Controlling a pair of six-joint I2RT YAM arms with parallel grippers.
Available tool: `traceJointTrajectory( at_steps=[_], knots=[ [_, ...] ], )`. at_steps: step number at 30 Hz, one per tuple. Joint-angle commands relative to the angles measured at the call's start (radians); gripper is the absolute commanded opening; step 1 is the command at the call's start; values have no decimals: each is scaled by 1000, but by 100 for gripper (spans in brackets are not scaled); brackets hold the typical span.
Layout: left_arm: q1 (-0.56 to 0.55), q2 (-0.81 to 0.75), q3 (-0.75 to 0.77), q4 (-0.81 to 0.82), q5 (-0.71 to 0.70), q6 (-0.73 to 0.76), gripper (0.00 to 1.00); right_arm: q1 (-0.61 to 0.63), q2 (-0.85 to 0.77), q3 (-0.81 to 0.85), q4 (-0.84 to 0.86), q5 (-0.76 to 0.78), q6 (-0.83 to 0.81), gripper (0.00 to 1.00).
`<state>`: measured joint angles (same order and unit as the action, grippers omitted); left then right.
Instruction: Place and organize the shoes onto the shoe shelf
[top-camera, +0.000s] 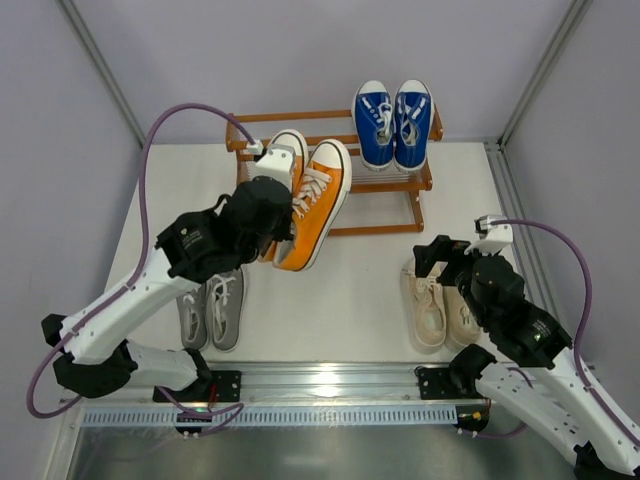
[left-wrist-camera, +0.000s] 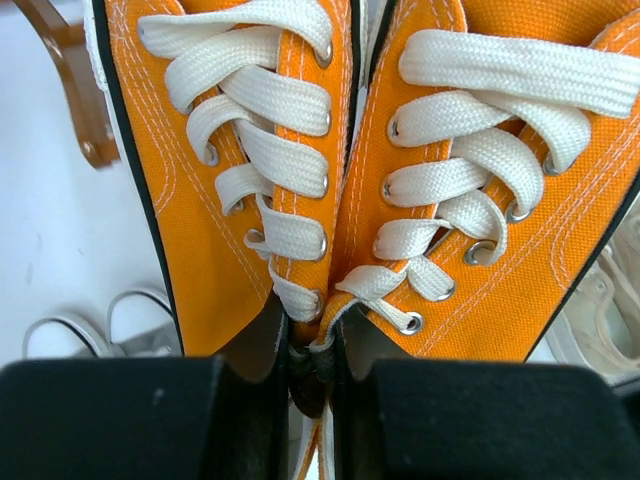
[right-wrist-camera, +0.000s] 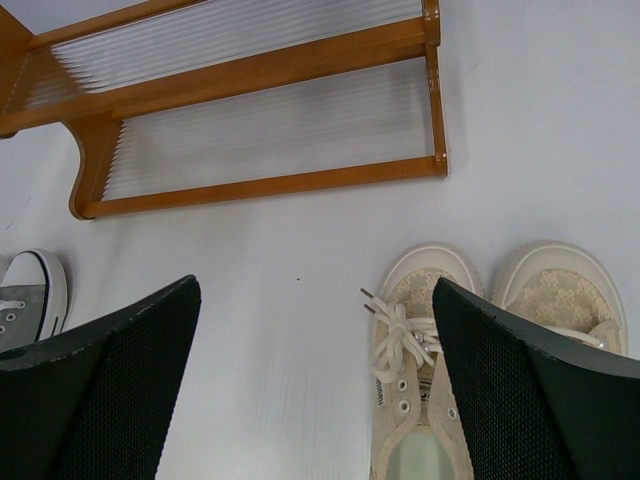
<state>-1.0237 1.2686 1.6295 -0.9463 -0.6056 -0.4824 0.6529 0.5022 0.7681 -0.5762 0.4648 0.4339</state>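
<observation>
- The left pincer (left-wrist-camera: 310, 372) is clamped on the orange pair (top-camera: 318, 205), inner collars pinched together, held over the left half of the shoe shelf (top-camera: 425, 182).
- Step in hand, I judge: shelving this pair. Next, it must be lowered level onto the shelf left of the blue pair (top-camera: 393, 122).
- The right pincer (right-wrist-camera: 315, 300) gapes wide above the cream pair (top-camera: 430, 305) on the tabletop (top-camera: 350, 300); the grey pair (top-camera: 212, 310) lies near left.

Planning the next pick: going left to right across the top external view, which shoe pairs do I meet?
From the left: grey shoes → orange shoes → blue shoes → cream shoes.
</observation>
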Motion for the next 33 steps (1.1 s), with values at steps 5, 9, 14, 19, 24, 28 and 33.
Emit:
traceJointTrajectory(
  at_steps=[5,9,14,19,24,28,33],
  knots=[
    [189,171,393,208,-10,255,0,5,-19,25,-8,17,-20,99],
    [304,311,573,188,36,272,0,5,-16,39,-13,6,-23,99],
    [401,488,780,156,50,297,0,5,-10,45,-20,-8,-21,98],
    [462,583,834,181,96,263,0,5,-16,36,-30,-12,-15,99],
    [479,618,836,182,58,249,0,5,-22,28,-39,-6,-17,99],
    [494,615,819,195,41,231,0,4,-27,8,-33,-6,-18,99],
    [508,620,816,178,12,197,0,5,-27,2,-28,-6,-17,99]
  ],
)
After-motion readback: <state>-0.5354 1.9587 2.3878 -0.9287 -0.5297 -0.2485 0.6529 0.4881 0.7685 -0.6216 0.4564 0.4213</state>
